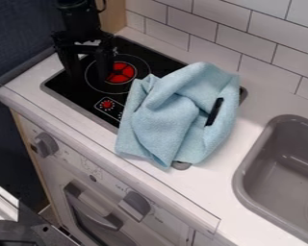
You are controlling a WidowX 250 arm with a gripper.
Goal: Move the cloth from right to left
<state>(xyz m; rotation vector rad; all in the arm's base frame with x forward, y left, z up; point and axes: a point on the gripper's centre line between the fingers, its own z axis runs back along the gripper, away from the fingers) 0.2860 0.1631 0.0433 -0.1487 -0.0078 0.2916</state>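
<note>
Crumpled cloth (166, 122) partly over stove (70, 91) (black strip (214, 112) on top), left of sink (244, 169). Over stove's left part, released gripper (90, 76), fingers apart.

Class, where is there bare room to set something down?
Bare counter lies between the cloth and sink, and between the sink and tiles. Crowded: the stove, with the gripper over its left and the cloth across its right.

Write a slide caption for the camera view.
Crumpled light-blue cloth across black stovetop and white countertop, open black gripper at upper left.
</note>
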